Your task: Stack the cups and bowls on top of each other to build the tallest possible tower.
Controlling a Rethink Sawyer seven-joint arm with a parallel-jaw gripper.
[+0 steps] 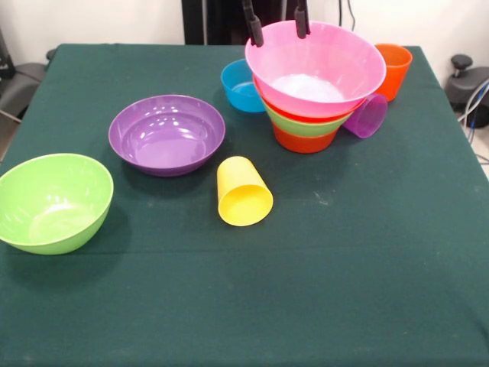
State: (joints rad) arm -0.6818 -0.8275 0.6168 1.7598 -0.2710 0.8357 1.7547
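Note:
The tower (309, 115) stands at the back right of the table: a small orange bowl (305, 140) at the bottom, a green bowl (306, 125), a large orange bowl, and the huge pink bowl (315, 69) on top. My gripper (276, 24) is open just above the pink bowl's far rim, holding nothing. The small blue bowl (241, 86) sits left of the tower. The purple cup (367, 116) lies on its side against the tower's right. The orange cup (393, 70) stands behind it. The yellow cup (243, 191) lies on its side in the middle. The purple bowl (166, 134) and a green bowl (53, 202) sit at the left.
The green cloth-covered table (306, 290) stretches wide in front. Dark chairs and equipment stand beyond the table's left and right far corners.

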